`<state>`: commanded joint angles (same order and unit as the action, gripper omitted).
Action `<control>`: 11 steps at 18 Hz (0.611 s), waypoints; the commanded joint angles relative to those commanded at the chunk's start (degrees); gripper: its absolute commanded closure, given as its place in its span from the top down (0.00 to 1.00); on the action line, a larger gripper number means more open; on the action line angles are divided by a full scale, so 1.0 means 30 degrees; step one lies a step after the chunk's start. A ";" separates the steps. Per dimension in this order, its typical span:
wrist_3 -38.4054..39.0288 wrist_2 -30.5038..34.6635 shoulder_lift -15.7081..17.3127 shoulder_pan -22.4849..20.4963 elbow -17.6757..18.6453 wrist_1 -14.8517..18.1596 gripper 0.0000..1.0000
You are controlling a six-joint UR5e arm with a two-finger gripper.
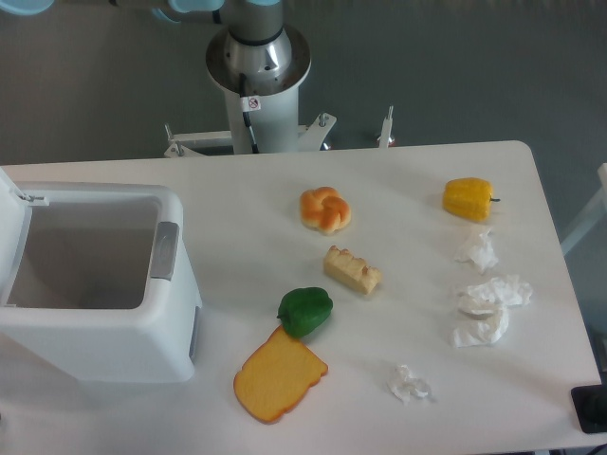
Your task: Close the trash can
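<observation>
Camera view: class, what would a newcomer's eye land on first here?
First the big white trash can at the left edge of the table, its lid swung open and its inside bare. Next the bright food to its right: a green pepper touching an orange bread slice.

I see the trash can (95, 284) at the bench's (285, 417) left edge, lid (11, 223) swung open, grey latch tab (164, 251) facing a green pepper (304, 311) and a bread slice (278, 376). Hand out of view.
</observation>
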<state>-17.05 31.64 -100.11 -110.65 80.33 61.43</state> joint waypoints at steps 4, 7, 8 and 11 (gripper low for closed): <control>0.0233 0.0495 0.0175 -0.0321 0.0293 0.0030 1.00; 0.0410 0.2164 0.0264 -0.0322 0.0265 0.0001 1.00; 0.0410 0.2313 0.0235 -0.0380 0.0264 0.0000 1.00; 0.0410 0.2315 0.0235 -0.1110 0.0323 0.0000 1.00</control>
<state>-15.82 38.58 -99.40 -113.99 81.30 61.44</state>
